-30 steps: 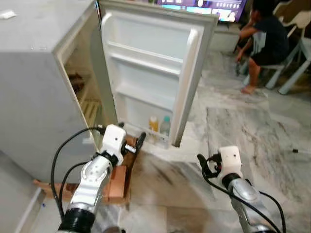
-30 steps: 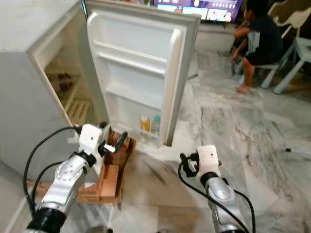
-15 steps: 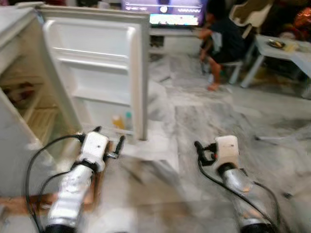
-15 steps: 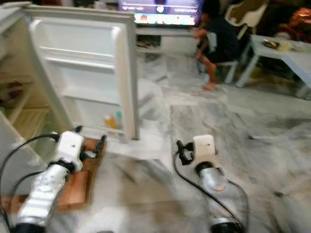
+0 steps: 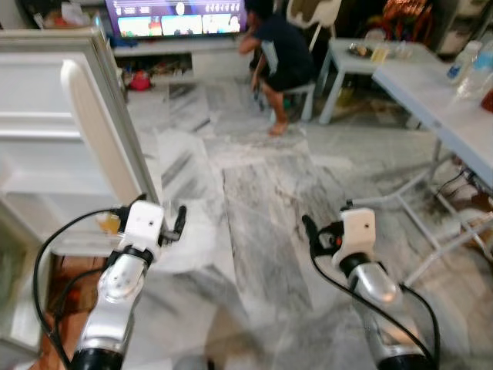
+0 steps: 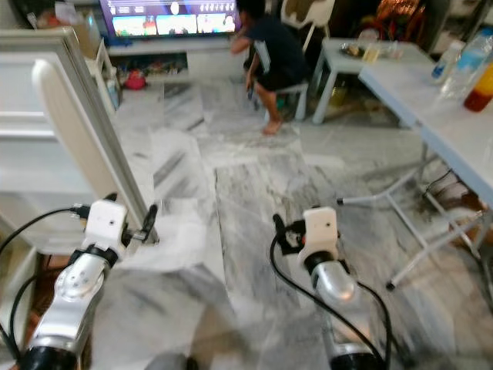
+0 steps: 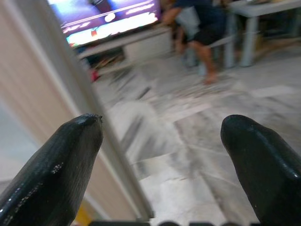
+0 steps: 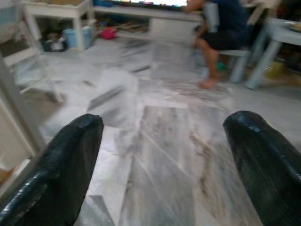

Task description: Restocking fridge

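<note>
A: Where is the fridge?

B: At the robot's left. Its white door (image 5: 69,146) stands open, its outer edge (image 6: 77,131) running down toward the left hand (image 5: 179,223). That edge also rises just beside one of the left hand's fingers (image 7: 56,174) in the left wrist view. A small orange bottle (image 5: 108,223) shows low in the door, partly hidden by the arm.

A: And the hands?

B: Both are released, fingers spread wide with nothing between them. The left hand hangs just beside the door's lower edge; whether it touches, I cannot tell. The right hand (image 5: 310,230) is held over the marble floor (image 5: 262,200), well apart from the door.

A: What room is there ahead?

B: A broad stretch of grey-veined marble floor runs forward between the two arms. At its far end a person in a dark shirt (image 5: 277,54) sits on a small stool, beside a lit television (image 5: 177,15) on a low stand.

A: And to the right?

B: A long white desk (image 5: 431,100) with folding legs (image 6: 416,231) splayed onto the floor. Its near edge runs toward the robot's right side. Bottles (image 6: 474,58) stand at its far end, and a smaller white table (image 5: 354,62) sits behind it, near the person.
</note>
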Available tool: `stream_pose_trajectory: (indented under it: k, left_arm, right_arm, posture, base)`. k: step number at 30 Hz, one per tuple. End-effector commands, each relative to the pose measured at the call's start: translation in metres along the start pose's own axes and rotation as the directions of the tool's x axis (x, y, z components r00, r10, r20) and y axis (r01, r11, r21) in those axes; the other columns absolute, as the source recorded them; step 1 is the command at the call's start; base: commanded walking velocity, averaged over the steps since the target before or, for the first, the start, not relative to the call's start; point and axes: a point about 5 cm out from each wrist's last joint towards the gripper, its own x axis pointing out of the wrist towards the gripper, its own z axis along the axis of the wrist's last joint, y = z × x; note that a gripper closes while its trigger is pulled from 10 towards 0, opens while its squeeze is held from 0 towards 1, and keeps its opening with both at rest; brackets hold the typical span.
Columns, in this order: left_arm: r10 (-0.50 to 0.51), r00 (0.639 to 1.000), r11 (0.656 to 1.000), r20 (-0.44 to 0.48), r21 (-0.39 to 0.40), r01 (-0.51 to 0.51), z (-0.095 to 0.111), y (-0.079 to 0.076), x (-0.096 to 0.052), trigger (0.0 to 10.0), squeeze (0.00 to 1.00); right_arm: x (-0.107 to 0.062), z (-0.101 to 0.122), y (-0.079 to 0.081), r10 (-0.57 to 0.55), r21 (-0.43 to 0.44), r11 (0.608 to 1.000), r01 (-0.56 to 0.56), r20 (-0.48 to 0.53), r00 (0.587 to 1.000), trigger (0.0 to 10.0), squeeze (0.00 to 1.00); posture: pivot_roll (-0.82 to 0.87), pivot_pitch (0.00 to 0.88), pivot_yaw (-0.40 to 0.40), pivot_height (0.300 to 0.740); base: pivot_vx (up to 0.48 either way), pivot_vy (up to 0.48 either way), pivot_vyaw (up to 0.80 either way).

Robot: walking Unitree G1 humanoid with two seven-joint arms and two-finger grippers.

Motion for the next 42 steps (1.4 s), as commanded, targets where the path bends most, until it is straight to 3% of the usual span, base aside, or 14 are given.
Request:
stream_pose_trajectory:
  k: [1, 7, 21, 30, 32, 33, 36, 42]
  left_arm:
    - [0.014, 1.000, 1.000, -0.006, 0.004, -0.014, 0.001, 0.000, 0.004, 10.0, 0.00]
    - [0.052, 0.998, 0.998, -0.022, 0.023, -0.052, 0.001, 0.003, 0.010, 10.0, 0.00]
    - [0.132, 0.990, 0.989, -0.052, 0.071, -0.128, 0.001, 0.016, 0.033, 10.0, 0.00]
    - [0.049, 0.999, 0.998, -0.023, 0.052, -0.048, 0.014, -0.002, 0.051, 10.0, 0.00]
    - [-0.054, 0.998, 0.998, 0.027, 0.044, 0.053, 0.030, -0.028, 0.061, 10.0, 0.00]
    - [-0.077, 0.996, 0.995, 0.039, 0.060, 0.075, 0.033, -0.034, 0.063, 10.0, 0.00]
    - [-0.091, 0.995, 0.994, 0.042, 0.065, 0.088, 0.032, -0.037, 0.063, 10.0, 0.00]
    - [-0.080, 0.997, 0.995, -0.018, 0.055, 0.081, 0.008, -0.026, 0.047, 10.0, 0.00]
  right_arm:
    - [-0.003, 0.003, -0.006, -0.009, 0.010, 1.000, 0.009, 0.018, 1.000, 10.0, 0.00]
    - [-0.004, 0.005, -0.001, 0.042, 0.011, 0.999, -0.043, 0.025, 0.999, 10.0, 0.00]
    - [-0.006, 0.002, 0.007, 0.141, -0.036, 0.989, -0.140, 0.007, 0.990, 10.0, 0.00]
    - [-0.005, 0.002, 0.003, 0.116, -0.049, 0.992, -0.116, 0.001, 0.993, 10.0, 0.00]
    - [-0.004, 0.001, 0.002, 0.113, -0.057, 0.992, -0.113, -0.001, 0.994, 10.0, 0.00]
    - [-0.004, 0.001, 0.002, 0.111, -0.065, 0.992, -0.111, 0.000, 0.994, 10.0, 0.00]
    - [-0.005, 0.001, 0.001, 0.101, -0.072, 0.992, -0.101, 0.003, 0.995, 10.0, 0.00]
    - [-0.006, -0.003, -0.001, 0.077, -0.085, 0.993, -0.077, -0.008, 0.997, 10.0, 0.00]
  posture:
    - [0.04, 0.000, -0.046, 0.740]
    - [0.03, 0.000, -0.047, 0.740]
    - [0.02, 0.000, -0.046, 0.740]
    - [0.02, 0.000, -0.047, 0.740]
    - [0.01, 0.000, -0.045, 0.740]
    - [0.01, 0.000, -0.043, 0.740]
    - [0.01, 0.000, -0.041, 0.740]
    - [0.02, 0.000, -0.037, 0.740]
  base:
    - [0.461, 0.000, 0.68]
    - [0.446, 0.000, 0.66]
    - [0.332, 0.342, 0.55]
    - [0.289, 0.384, 0.00]
    - [0.294, 0.381, 0.00]
    - [0.281, 0.390, 0.00]
    - [0.288, 0.385, 0.00]
    - [0.000, 0.127, 0.00]
